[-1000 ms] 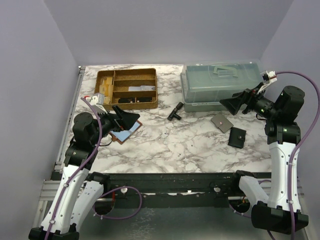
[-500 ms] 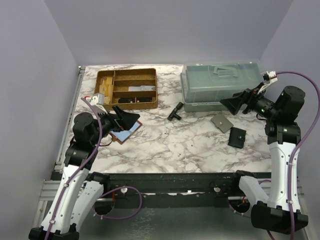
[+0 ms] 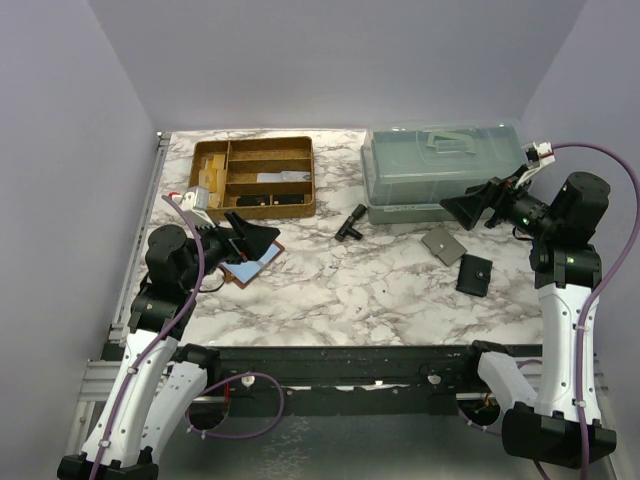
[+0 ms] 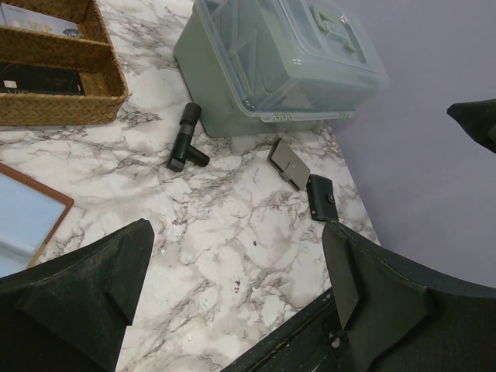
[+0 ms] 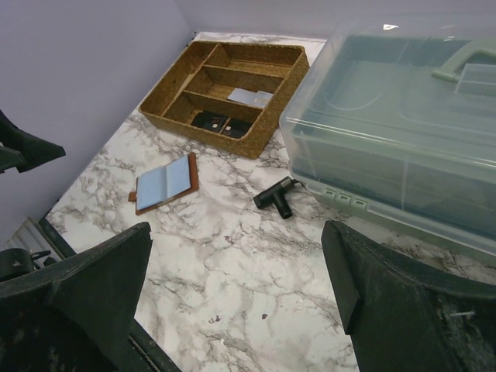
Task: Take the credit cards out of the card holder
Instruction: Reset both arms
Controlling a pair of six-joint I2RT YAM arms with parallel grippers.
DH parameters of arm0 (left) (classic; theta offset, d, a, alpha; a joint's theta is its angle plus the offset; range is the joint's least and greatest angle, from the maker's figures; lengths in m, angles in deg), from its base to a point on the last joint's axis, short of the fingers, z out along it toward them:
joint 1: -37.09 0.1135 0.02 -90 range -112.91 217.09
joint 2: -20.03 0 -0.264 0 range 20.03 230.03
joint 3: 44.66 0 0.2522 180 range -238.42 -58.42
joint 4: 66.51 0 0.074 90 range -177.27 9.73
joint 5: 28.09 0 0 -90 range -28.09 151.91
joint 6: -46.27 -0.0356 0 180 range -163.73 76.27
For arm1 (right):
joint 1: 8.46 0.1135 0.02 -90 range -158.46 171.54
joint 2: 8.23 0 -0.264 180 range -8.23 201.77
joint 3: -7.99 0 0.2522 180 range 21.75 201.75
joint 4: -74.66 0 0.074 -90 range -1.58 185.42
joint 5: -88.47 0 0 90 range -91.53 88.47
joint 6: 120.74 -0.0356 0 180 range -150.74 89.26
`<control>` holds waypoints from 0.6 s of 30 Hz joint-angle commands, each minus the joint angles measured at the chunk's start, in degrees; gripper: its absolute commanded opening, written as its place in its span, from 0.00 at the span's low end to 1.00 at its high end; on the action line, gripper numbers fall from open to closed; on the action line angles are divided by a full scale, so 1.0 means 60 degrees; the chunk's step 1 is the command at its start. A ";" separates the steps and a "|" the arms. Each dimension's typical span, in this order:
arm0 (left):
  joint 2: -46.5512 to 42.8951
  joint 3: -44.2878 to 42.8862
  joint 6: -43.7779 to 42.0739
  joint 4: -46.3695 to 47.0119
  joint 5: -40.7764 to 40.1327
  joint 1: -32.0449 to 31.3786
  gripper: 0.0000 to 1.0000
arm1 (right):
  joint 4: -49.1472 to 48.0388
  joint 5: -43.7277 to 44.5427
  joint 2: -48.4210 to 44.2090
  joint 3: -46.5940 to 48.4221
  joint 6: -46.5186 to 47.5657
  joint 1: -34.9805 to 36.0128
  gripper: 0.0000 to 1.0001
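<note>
My left hand (image 3: 256,232) and right hand (image 3: 466,208) both gape empty. I aim the left at the open card holder (image 3: 246,270) beside it, pinching only the blue credit card (image 3: 263,257) by its exposed edge.

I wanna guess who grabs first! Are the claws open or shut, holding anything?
Left claw: open, holding nothing.
Right claw: open, holding nothing.

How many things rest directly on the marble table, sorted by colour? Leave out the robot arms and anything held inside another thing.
Brown: 2 (woven tray, card holder)
Black: 2 (T-shaped piece, pouch)
Grey: 1 (flat square)
Clear: 1 (lidded box)
Total: 6
</note>
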 commanded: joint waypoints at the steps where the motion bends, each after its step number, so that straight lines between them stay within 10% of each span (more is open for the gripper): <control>1: -0.0048 0.0079 -0.0101 0.0049 -0.0127 0.0038 0.99 | -0.0239 0.0070 -0.0111 -0.0092 0.0017 -0.0095 0.99; 18: -0.0106 0.0109 -0.0134 0.0050 -0.0124 0.0044 0.99 | -0.0240 0.0065 -0.0143 -0.0150 0.0019 -0.0109 0.99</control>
